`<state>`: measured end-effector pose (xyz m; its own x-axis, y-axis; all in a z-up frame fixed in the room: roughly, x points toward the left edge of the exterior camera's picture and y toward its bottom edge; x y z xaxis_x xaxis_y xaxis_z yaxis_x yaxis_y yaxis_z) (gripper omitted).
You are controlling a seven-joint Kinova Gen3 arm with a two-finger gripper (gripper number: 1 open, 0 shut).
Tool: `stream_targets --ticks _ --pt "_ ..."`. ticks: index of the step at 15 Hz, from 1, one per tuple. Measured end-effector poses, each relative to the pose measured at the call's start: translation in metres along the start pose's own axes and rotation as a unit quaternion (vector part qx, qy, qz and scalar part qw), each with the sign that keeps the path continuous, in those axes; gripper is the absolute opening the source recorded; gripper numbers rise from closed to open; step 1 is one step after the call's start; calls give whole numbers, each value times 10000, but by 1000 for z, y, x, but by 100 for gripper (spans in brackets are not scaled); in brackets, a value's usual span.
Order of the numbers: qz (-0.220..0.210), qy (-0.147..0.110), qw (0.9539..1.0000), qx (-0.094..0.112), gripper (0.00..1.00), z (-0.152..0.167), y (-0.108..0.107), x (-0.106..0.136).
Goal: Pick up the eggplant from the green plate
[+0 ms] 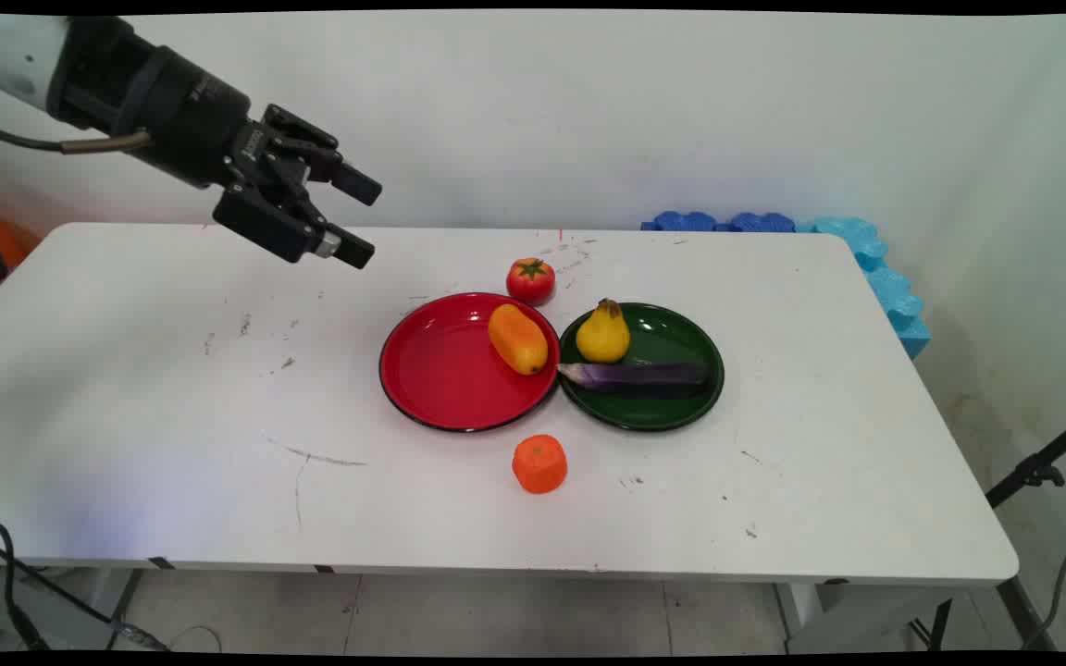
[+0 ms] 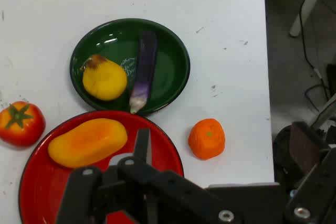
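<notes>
Hovering high at upper left, end effector [image 1: 362, 217] wide open and empty — well apart from the fruit.

Hand view: linkage covers the near part of the red plate [image 2: 37, 182], its bottom cut off by the frame edge. Red plate holds an orange-yellow mango [image 1: 517, 339], long axis running diagonally. Green plate [image 1: 681, 407], touching it on the right, holds a yellow pear [image 1: 602, 333], upright, and a purple eggplant [image 1: 637, 374] lying left-right, pale end toward the red plate. Tomato [image 1: 530, 280] behind the plates, orange [image 1: 539, 463] in front — both on the white surface [image 1: 172, 388].
</notes>
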<state>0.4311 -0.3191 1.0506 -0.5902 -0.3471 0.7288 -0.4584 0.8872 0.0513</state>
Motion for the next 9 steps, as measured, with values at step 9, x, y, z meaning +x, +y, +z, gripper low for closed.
stream_targets --ticks 9 --pt "-82 -345 9993 151 100 48 -12 41"
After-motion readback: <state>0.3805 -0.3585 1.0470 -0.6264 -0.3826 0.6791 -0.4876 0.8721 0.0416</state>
